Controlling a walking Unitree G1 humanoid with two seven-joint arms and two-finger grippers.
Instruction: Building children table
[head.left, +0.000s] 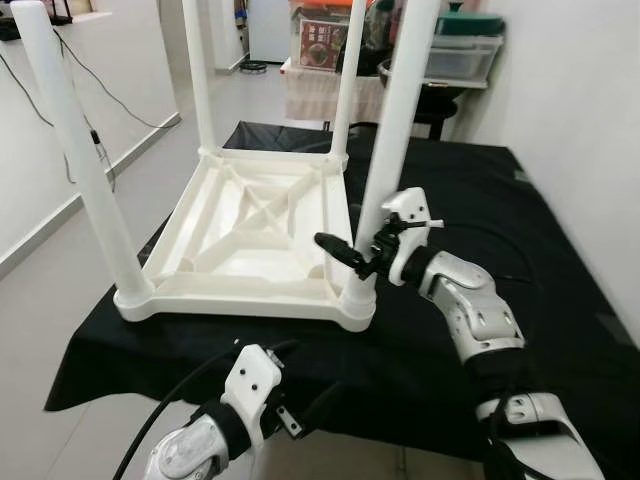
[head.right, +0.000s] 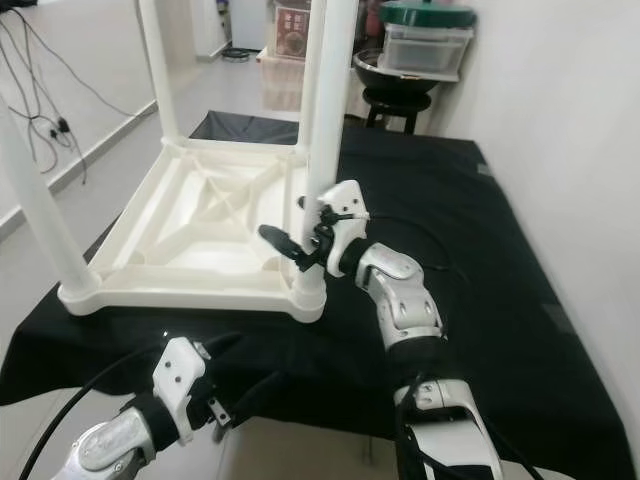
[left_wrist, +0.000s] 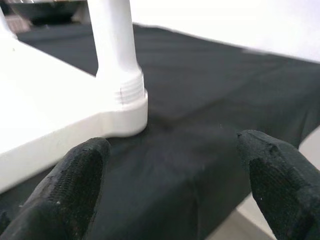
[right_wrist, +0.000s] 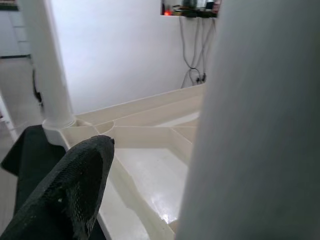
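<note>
Low at the surface's (head.left: 560, 300) near edge, left pincer (head.left: 262, 400) hangs open and empty while right pincer (head.left: 362, 250) is open at the near-right leg (head.left: 395, 150) of the upturned children table (head.left: 250, 235).

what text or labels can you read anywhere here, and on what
None can be read.
The box behind the table carries a red and white printed label, too small and blurred to read.
The table, its legs, the black cloth and the robot's arms show no print.
</note>
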